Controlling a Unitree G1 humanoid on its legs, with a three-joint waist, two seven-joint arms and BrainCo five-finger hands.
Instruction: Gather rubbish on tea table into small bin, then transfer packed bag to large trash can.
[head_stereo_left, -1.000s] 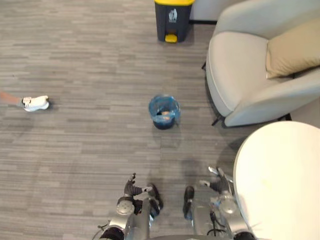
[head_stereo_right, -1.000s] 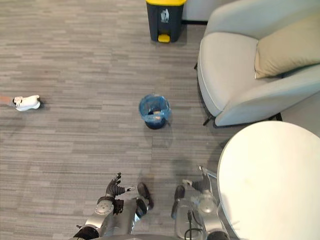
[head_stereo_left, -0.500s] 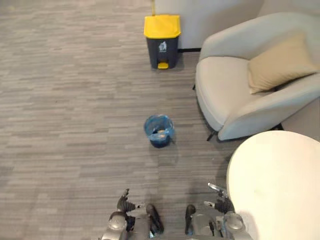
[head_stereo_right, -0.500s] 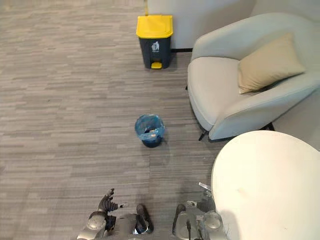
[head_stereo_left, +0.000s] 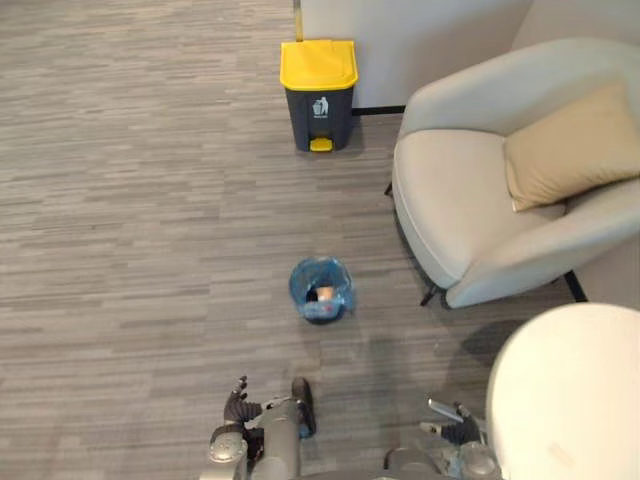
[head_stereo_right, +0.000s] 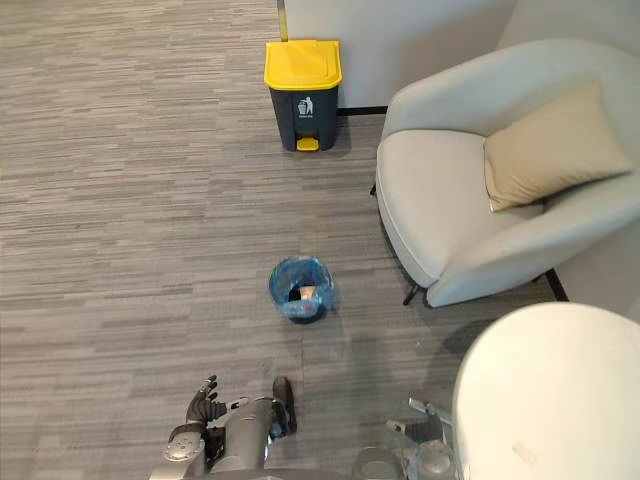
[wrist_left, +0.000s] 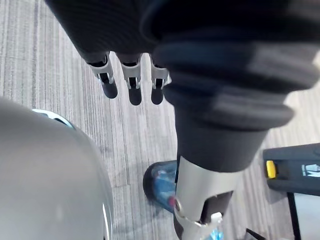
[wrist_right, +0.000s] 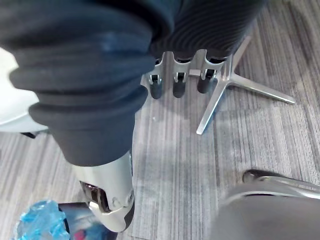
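A small dark bin (head_stereo_left: 322, 291) lined with a blue bag stands on the grey floor, with some rubbish inside it. Farther off, by the wall, stands the large dark trash can (head_stereo_left: 319, 92) with a yellow lid. The round white tea table (head_stereo_left: 570, 390) is at the lower right, its top bare. My left hand (head_stereo_left: 238, 398) hangs low near the view's bottom edge, its fingers (wrist_left: 130, 86) relaxed and holding nothing. My right hand (head_stereo_left: 452, 428) hangs beside the table's edge, its fingers (wrist_right: 177, 82) also loose and empty. The blue bag (wrist_right: 40, 225) shows past my right thumb.
A pale grey armchair (head_stereo_left: 480, 190) with a tan cushion (head_stereo_left: 570, 150) stands at the right, close to the small bin and the table. The table's silver star-shaped foot (wrist_right: 235, 75) lies on the floor by my right hand. Open floor stretches to the left.
The camera has moved, so the whole picture has shifted: the large can has come fully into view and a white shoe at the left has left it. Both hands stay low and empty.
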